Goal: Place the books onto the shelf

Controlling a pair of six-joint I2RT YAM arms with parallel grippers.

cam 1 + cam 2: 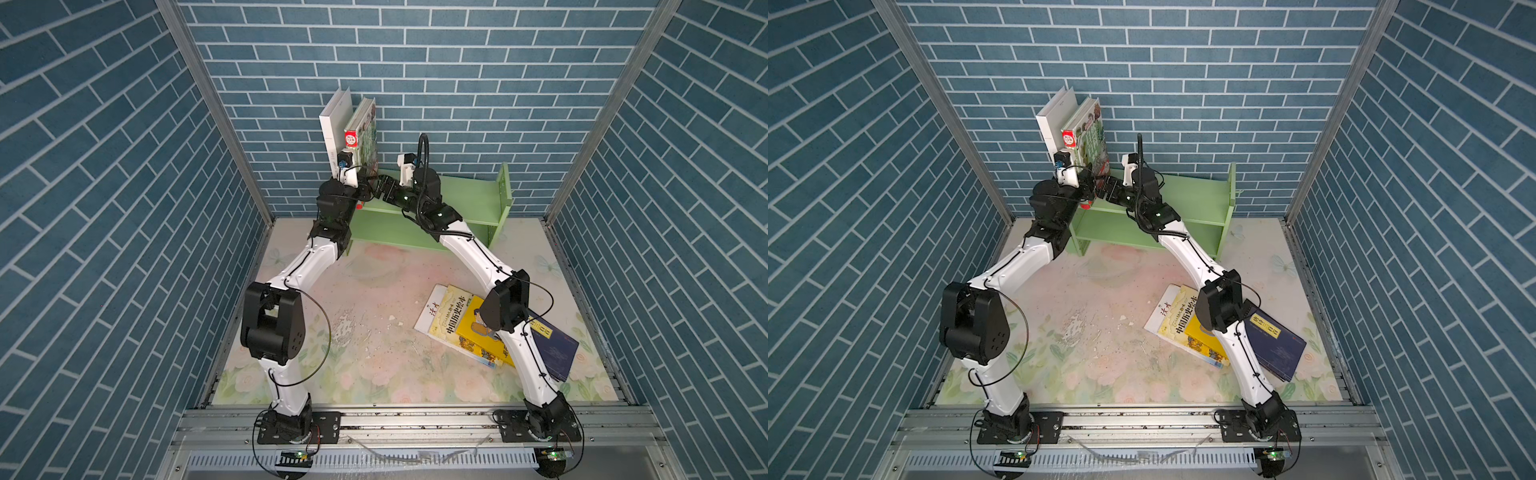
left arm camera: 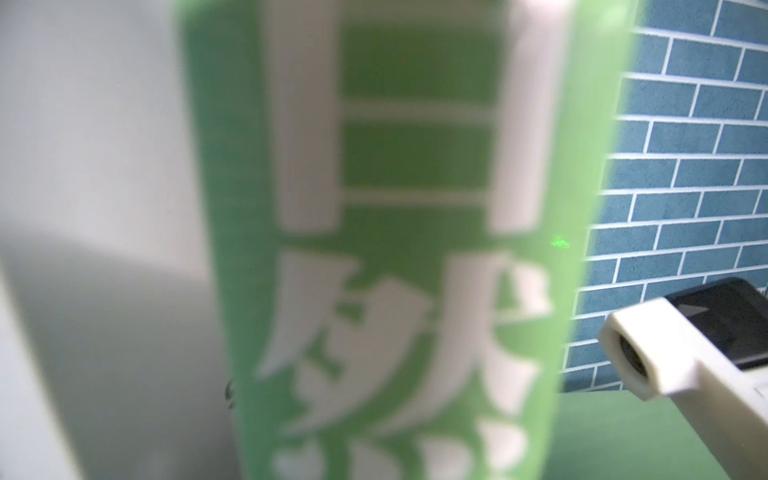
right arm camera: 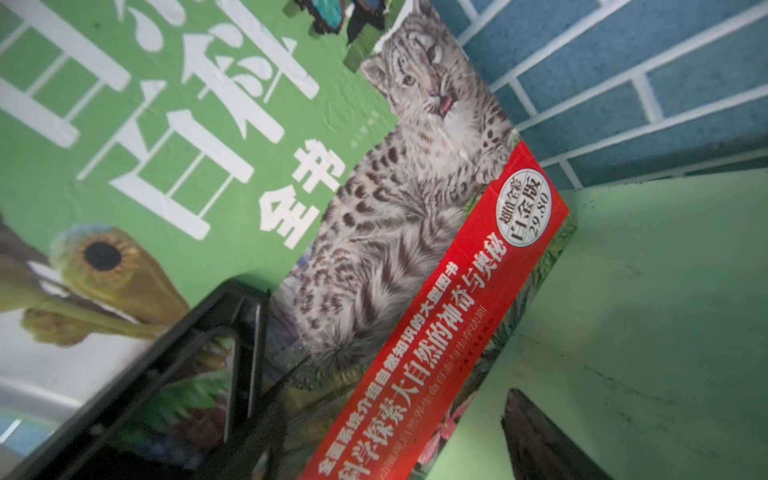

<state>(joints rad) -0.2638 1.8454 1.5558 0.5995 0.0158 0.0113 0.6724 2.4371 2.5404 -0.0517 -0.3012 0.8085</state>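
The right gripper (image 3: 380,340) is standing wide open, one jaw lying against the cover of the green encyclopedia (image 1: 366,135), which is leaning beside the white book (image 1: 333,124) at the shelf (image 1: 469,195) top's left end; the left gripper (image 1: 365,186) is sitting at its spine, whether clamping I cannot tell.

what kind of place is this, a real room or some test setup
Likely a robot test booth: brick-print walls on metal posts, two arms bolted to a rail, a small green shelf on a flowered mat.
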